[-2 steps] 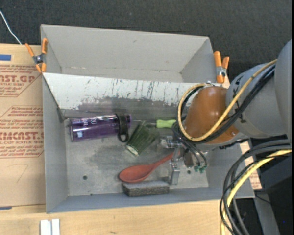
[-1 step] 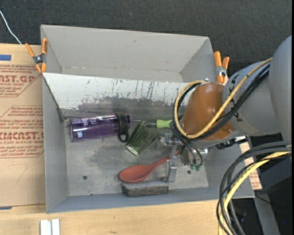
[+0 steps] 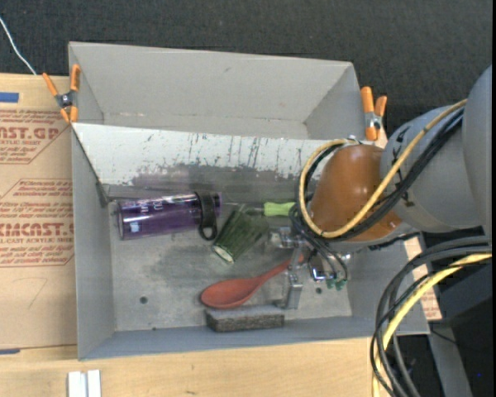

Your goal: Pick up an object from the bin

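Below: fingers point(image 3: 294, 286) low over the floor of the grey bin point(image 3: 91, 246), under the orange wrist cover point(image 3: 351, 193) and its looped cables point(image 3: 397, 151). Cannot tell how far apart, nor whether closed on anything; nothing plainly seen between them.

Nearest thing: red spoon point(image 3: 231, 292), lying flat. Handle tip touching or just beside the fingers, which of the two not resolvable; bowl away to their left. Long axis running left to right, handle end slightly toward the back wall, so pointing almost straight at the fingers. Judged the likely object of the pick, with the handle end as the place of grasp. Best taken across the handle, not along it.

Left of the fingers and toward the front wall: dark rectangular block point(image 3: 244, 321), against that wall and close by the spoon's bowl. Left and toward the back wall: dark green cylinder point(image 3: 238, 234), tilted, with a small light green piece point(image 3: 279, 209) beyond it. Well off to the left: purple bottle point(image 3: 161, 216), on its side.

Risk, as a judgement: thin handle pivoting or slipping out on closing.
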